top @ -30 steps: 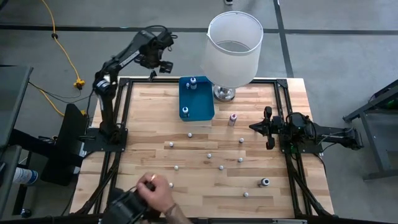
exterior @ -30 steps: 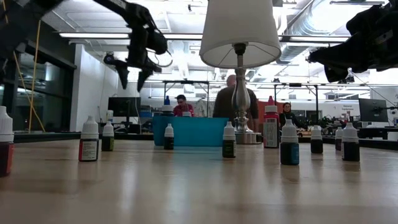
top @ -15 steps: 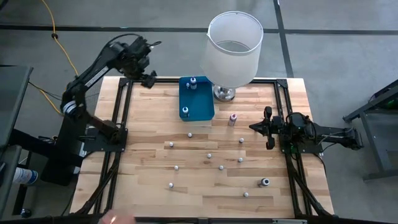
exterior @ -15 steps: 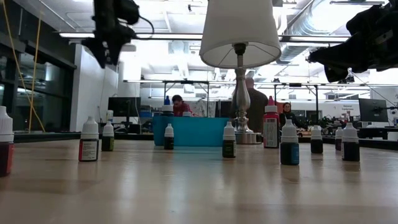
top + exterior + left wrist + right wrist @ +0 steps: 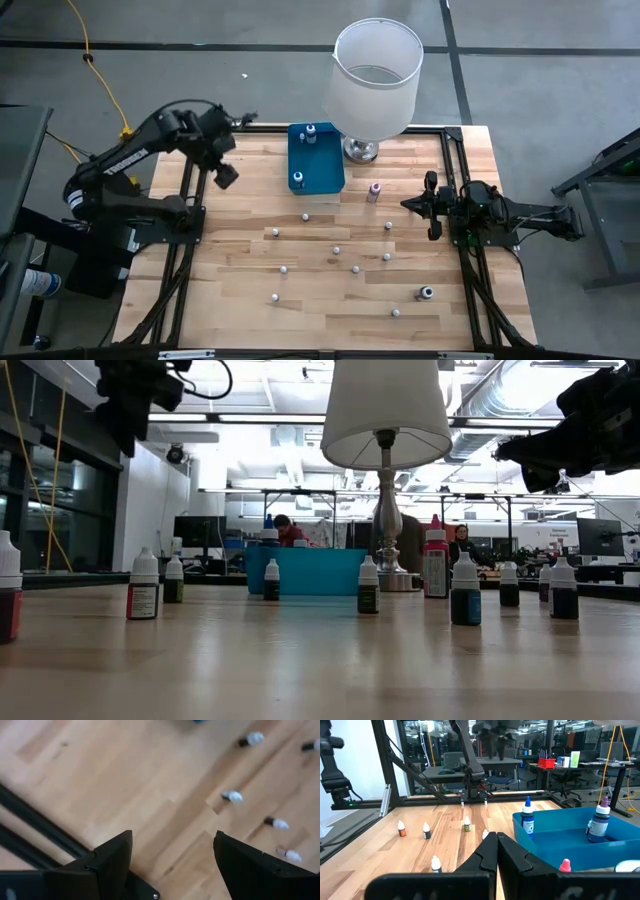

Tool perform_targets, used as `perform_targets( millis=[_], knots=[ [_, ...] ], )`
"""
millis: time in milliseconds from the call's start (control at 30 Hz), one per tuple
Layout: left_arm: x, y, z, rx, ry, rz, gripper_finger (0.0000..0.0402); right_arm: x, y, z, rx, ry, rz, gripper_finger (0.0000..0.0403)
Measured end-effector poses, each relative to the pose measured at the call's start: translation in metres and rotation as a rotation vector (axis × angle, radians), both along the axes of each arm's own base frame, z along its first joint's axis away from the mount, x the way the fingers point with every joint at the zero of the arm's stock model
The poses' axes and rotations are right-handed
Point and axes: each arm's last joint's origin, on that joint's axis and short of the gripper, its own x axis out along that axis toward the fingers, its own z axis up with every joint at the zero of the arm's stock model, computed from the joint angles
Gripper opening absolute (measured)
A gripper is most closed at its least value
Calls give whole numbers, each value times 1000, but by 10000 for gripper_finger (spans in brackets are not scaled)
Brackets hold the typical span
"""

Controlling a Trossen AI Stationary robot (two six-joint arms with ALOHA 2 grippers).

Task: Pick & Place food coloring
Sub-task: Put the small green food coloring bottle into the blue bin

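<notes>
On the near half of the light wooden slatted table [image 5: 240, 250], in front of the shallow blue plastic tray [image 5: 322, 160]: roughly ten tiny white-capped food coloring bottles [image 5: 337, 251], scattered, upright, all apart from each other.
- Nearest to the front edge, on the right arm's side of the tray: one white-capped bottle, and just behind it a dark-bodied bottle [image 5: 427, 293] that looks tipped over; can't confirm that from above.
- Closer to the tray: a loose band of single bottles, the last one just off the tray's front edge.
- Pink-capped bottle [image 5: 374, 190] stands just beside the tray's front corner on the right arm's side.
- Inside the tray: one blue-tipped bottle at the front wall, one [image 5: 309, 133] purple-tipped bottle with a small white-capped one beside it at the back wall.

Right gripper [image 5: 406, 204]: level with the tray's front edge, well off to its right-arm side, above the table. Fingers pressed together, nothing between them.

Left gripper [image 5: 226, 176]: also about level with the tray's front edge, on the opposite side, near the table's black frame rail. Jaws spread wide, nothing in them, bare wood below.

Behind the tray's far corner, touching or nearly so: table lamp with big white cylindrical shade [image 5: 375, 75] on a chrome base [image 5: 361, 151].

Beyond the table: seated person [image 5: 290, 530] in line with the tray, desks and monitors.
</notes>
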Motion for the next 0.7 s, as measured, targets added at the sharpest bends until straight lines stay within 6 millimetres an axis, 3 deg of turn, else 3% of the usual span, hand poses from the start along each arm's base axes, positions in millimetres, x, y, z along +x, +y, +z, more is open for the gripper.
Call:
perform_targets(
  millis=[333,700],
  knots=[
    [21,-40,-24,-50,-27,-114,269,0,0,0,0,0,0,0],
    [77,-67,-51,-90,-78,-223,269,0,0,0,0,-1,0,0]
  ],
)
